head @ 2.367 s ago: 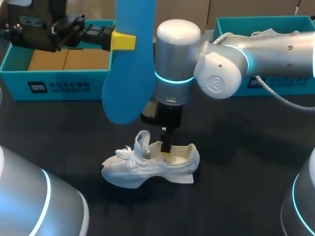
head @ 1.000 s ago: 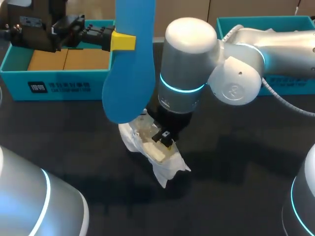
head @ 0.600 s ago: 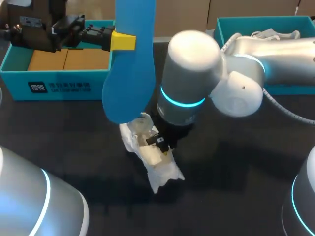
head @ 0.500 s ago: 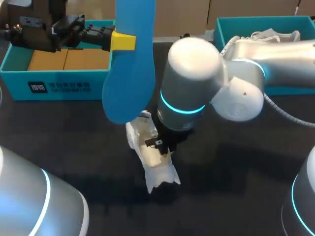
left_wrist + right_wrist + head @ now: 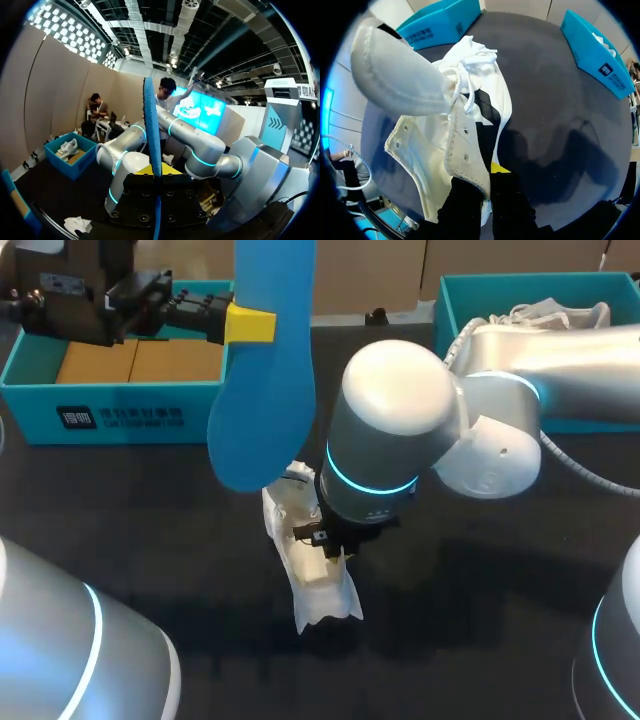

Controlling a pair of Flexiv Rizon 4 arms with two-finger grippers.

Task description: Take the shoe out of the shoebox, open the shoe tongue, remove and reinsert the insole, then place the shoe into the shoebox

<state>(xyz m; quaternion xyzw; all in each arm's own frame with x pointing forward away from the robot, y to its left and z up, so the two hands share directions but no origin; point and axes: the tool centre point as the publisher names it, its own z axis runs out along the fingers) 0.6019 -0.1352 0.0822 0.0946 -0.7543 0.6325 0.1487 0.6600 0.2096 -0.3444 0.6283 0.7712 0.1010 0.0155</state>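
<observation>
Mid-table, R arm (image 5: 430, 430) comes in from the right, wrist pointing straight down. R gripper (image 5: 325, 540) pinches the side wall of the white shoe (image 5: 315, 585) between both fingers; can't tell if the shoe rests on the table (image 5: 480, 620). L gripper (image 5: 250, 325), up by the left box (image 5: 120, 418), is clamped on the blue insole (image 5: 265, 390), which hangs upright. Left box holds brown cardboard (image 5: 140, 362); right box (image 5: 540, 280) holds a 2nd white shoe (image 5: 545, 312).

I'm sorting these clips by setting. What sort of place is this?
Likely a robot demo booth for shoe packing in an exhibition hall: a dark table with two blue shoeboxes, a white shoe held in the right tool, and a blue insole held up by the left tool.
</observation>
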